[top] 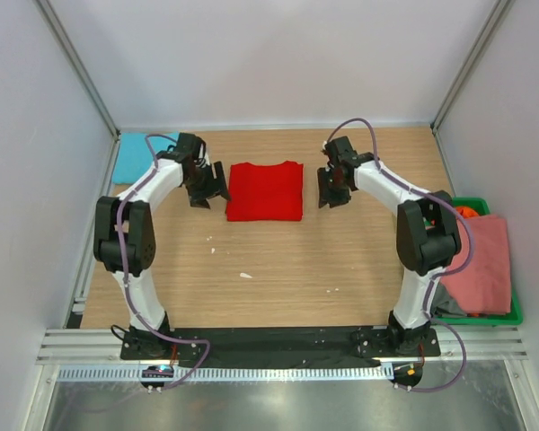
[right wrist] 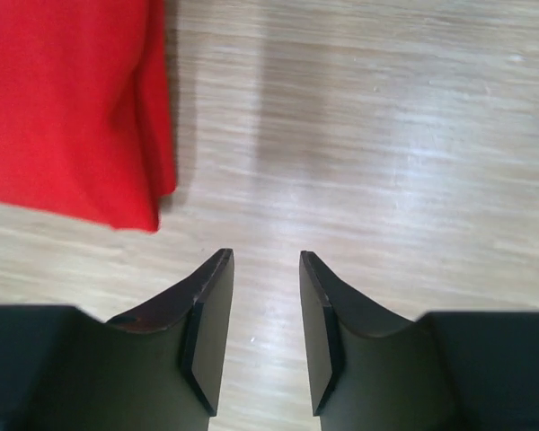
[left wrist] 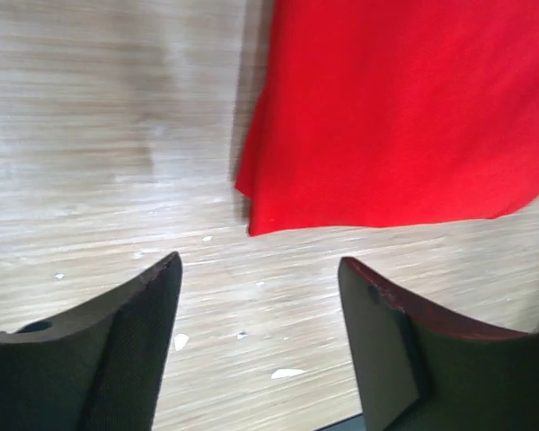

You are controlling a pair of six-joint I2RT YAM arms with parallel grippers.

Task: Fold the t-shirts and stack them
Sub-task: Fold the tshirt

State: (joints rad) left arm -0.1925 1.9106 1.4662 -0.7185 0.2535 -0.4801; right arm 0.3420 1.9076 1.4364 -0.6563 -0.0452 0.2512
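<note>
The wooden worktop (top: 341, 260) carries a red t-shirt (top: 265, 190), folded into a neat rectangle and lying flat toward the far edge, about midway between the left and right edges. A green crate (top: 514, 316) sits off the right edge. It holds a salmon pink t-shirt (top: 481, 262) draped loosely, with a bit of orange cloth (top: 467, 212) at its far end and dark grey cloth (top: 449, 307) at its near end. A turquoise t-shirt (top: 133, 158) lies flat at the far left corner.

The left gripper (top: 207, 193) is just beside the red shirt's left side, its fingers (left wrist: 135, 341) spread wide and holding nothing. The right gripper (top: 334, 193) is just beside the shirt's right side, its fingers (right wrist: 207, 323) a narrow gap apart, also holding nothing. Small white flecks (top: 245, 275) dot the wood nearer the middle.
</note>
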